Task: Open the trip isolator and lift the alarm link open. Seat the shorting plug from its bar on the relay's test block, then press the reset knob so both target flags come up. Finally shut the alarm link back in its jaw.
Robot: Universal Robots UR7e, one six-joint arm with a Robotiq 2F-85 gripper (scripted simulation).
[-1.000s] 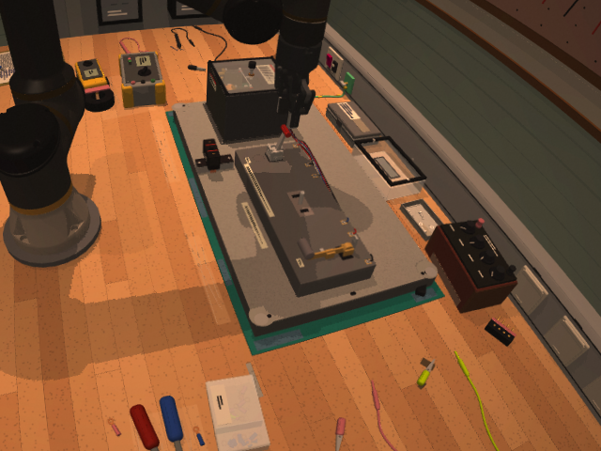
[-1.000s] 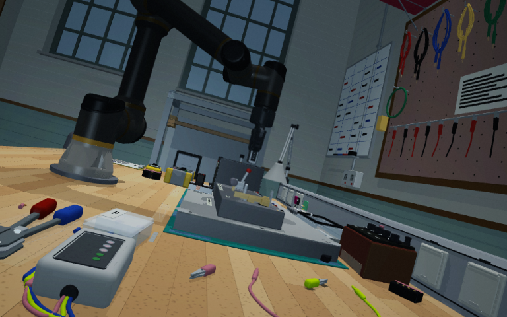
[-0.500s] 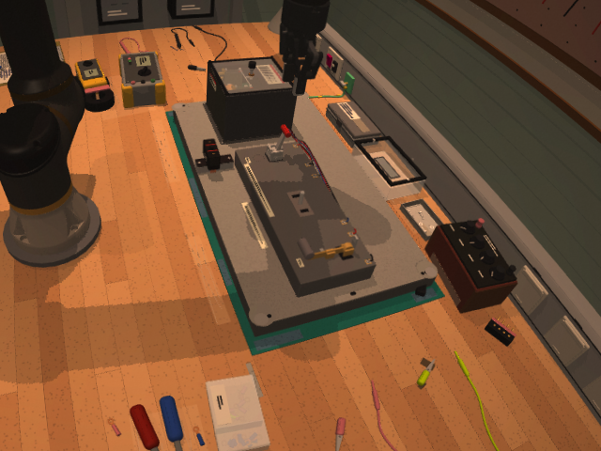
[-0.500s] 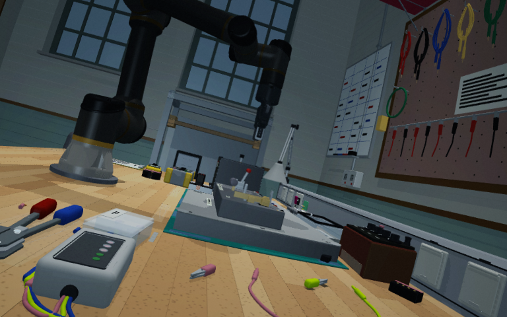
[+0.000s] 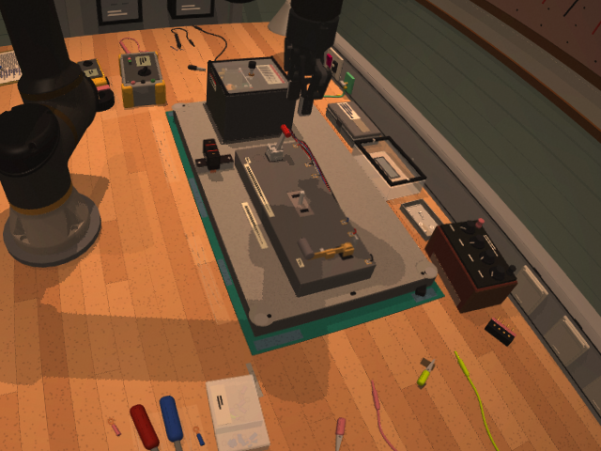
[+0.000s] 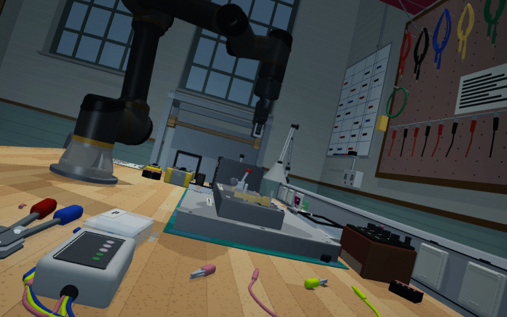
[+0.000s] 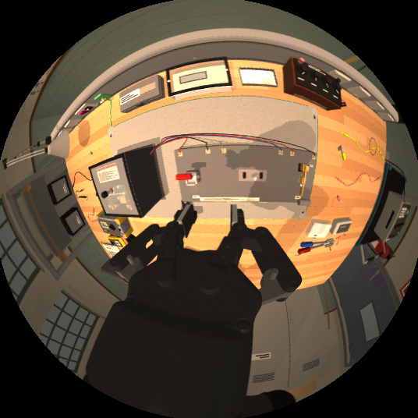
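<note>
On the grey base plate, the raised terminal panel [image 5: 303, 218] carries the trip isolator [image 5: 280, 141], whose red-tipped lever stands tilted up at the panel's far end. The brass alarm link [image 5: 334, 251] lies flat at the near end with its tip at its jaw. The black relay box [image 5: 245, 97] with its reset knob [image 5: 251, 65] on top stands beyond the panel. The dark shorting plug [image 5: 211, 154] sits on its bar left of the panel. My gripper [image 5: 308, 99] hangs high above the isolator, beside the relay, open and holding nothing.
The arm's base [image 5: 46, 213] stands on the bench to the left. A brown decade box [image 5: 470, 264], trays and meters line the right rail. Loose leads, pliers [image 5: 158, 425] and a clear box [image 5: 237, 412] lie on the near bench.
</note>
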